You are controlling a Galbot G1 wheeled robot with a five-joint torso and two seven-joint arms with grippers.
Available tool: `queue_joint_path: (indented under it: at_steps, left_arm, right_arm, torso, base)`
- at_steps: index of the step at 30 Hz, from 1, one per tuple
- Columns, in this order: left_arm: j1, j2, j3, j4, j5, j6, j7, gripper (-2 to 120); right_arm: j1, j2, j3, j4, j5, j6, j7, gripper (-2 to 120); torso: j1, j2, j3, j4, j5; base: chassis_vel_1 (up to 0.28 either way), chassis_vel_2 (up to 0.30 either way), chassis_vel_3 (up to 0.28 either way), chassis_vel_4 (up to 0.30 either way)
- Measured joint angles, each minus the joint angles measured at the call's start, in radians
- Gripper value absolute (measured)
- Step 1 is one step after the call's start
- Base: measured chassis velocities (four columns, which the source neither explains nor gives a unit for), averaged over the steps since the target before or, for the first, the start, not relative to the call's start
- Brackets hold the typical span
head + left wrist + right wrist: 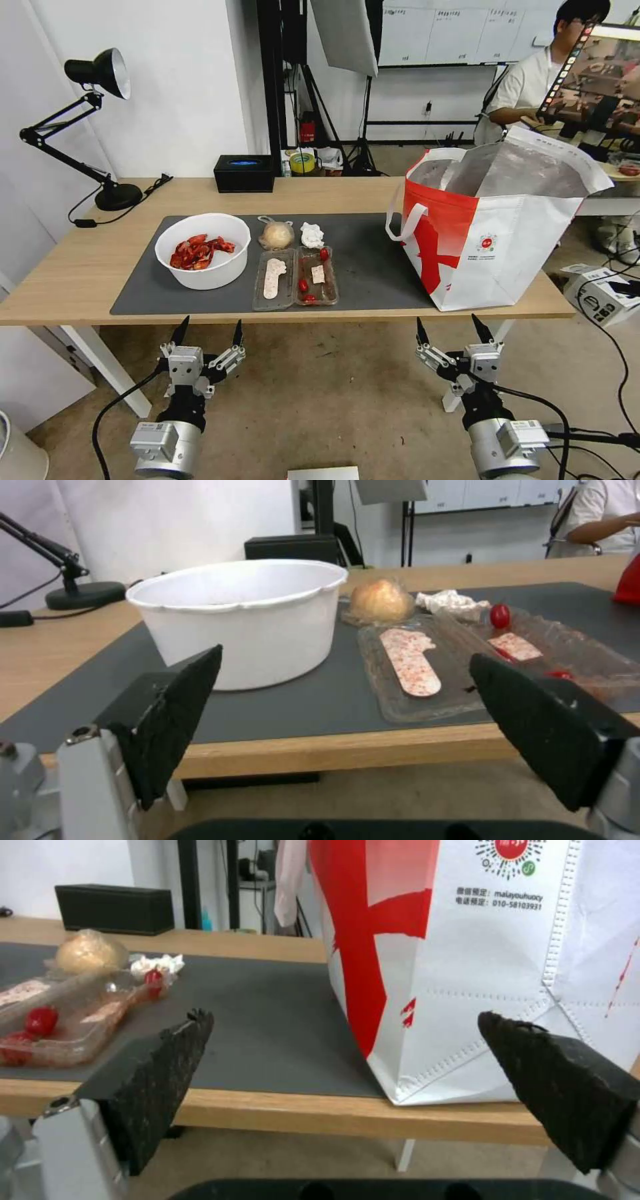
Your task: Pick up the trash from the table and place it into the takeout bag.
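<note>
Trash — bowl (203, 250), tray (295, 278), tissue (311, 235), knotted bag (277, 235) — sits mid-mat on the table (60, 280); takeout bag (493, 227) at three o'clock. Left gripper (207, 331) and right gripper (455, 328) hang spread wide, empty, in front of the table edge.

White bowl (203, 250), red shells; grey mat (373, 267); white-and-red takeout bag (497, 243).

Left gripper (208, 332): held low in front of the robot, wrist level with the fingers, black fingertips (180, 329) pointing level forward, jaws spread wide, nothing between them. Left wrist view confirms a broad gap between the two black pads (175, 715)

Right gripper (453, 329): same posture on the opposite side, level with the left, fingers splayed apart and empty. Right wrist view shows its textured pads (160, 1075) standing well apart, touching nothing
</note>
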State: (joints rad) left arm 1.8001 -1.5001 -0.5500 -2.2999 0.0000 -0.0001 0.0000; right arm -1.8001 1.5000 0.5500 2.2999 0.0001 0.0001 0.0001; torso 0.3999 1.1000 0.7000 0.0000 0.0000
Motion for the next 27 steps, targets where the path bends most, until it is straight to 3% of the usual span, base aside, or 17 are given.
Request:
queue_joint_path:
  at_steps: [23, 27]
  left_arm:
    - [-0.002, 0.001, 0.001, 0.000, -0.004, 0.001, -0.001, 100]
    - [-0.050, 0.031, 0.024, -0.013, -0.087, 0.061, -0.065, 100]
  right_arm:
    - [0.001, -0.003, 0.001, 0.000, 0.002, -0.001, 0.000, 100]
    - [0.026, -0.078, 0.027, 0.009, 0.080, -0.069, 0.000, 100]
  torso:
    - [0.000, 0.000, 0.000, 0.0000, 0.0000]
    - [0.000, 0.000, 0.000, -0.0001, 0.0001]
  base:
    - [0.000, 0.000, 0.000, 0.000]
    - [0.000, 0.000, 0.000, 0.000]
